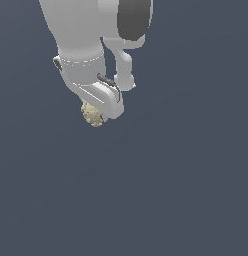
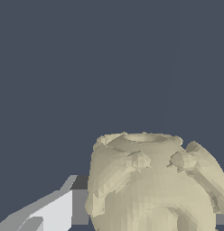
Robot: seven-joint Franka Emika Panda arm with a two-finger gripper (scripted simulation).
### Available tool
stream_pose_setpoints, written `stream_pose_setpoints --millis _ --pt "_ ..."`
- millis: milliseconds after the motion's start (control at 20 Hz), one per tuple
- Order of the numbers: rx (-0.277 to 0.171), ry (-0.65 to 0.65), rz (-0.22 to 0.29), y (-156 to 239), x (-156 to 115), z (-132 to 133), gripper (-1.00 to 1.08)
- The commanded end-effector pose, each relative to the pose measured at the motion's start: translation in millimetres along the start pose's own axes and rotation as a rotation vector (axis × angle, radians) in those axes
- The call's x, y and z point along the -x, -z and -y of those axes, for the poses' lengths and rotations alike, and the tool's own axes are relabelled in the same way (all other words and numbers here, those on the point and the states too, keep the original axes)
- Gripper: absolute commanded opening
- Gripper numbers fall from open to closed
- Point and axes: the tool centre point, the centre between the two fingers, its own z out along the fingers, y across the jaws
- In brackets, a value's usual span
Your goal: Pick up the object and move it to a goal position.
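Observation:
The object (image 1: pixel 92 115) is a small pale beige lump with a bumpy surface, sitting just under the white hand of my gripper (image 1: pixel 99 111) in the exterior view. Most of the fingers are hidden there by the hand and the object. In the wrist view the object (image 2: pixel 152 185) fills the space between the fingers. One white and grey finger (image 2: pixel 55 211) presses against its side, and only a grey sliver of the other finger (image 2: pixel 221 219) shows past the far side. The gripper is shut on the object.
A plain dark blue-grey surface (image 1: pixel 186 190) fills the background all around. The white arm (image 1: pixel 81 30) with its dark joint cover (image 1: pixel 133 17) comes down from the upper edge of the exterior view.

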Motion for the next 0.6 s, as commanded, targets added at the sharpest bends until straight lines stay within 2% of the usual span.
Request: stream_pose_setpoints --millis 0,550 --pt "0.002 0.002 0.001 18.5 -9.1 -6.3 -1.00" --pt "0.002 0.002 0.001 59.5 -32.8 -20.0 -1.00"
